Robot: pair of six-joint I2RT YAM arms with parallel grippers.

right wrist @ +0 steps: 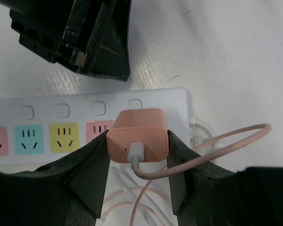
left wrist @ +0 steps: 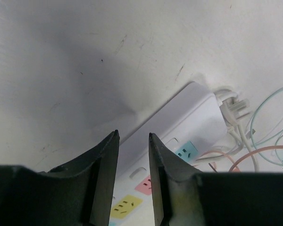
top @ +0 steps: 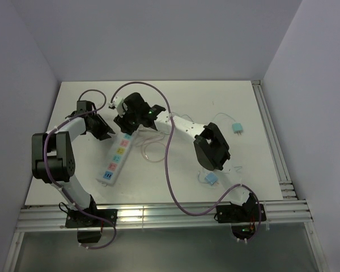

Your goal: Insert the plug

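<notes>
Gripping pink plug (right wrist: 137,139) between right fingers (right wrist: 92,165); prongs hidden against strip (right wrist: 47,100). Nothing in parted left fingers (left wrist: 107,162); strip edge seen through gap, rest cut off.

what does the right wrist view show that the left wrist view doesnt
Only the right wrist view: the pink charger clamped in the right gripper, its pink cable looping off to the right, held just over the strip's end socket.

Only the left wrist view: the left gripper's fingers seen apart with nothing gripped, and a teal cable looping past the strip's end.

Both: the white strip with its teal, yellow and pink sockets, lying on the white table.
</notes>
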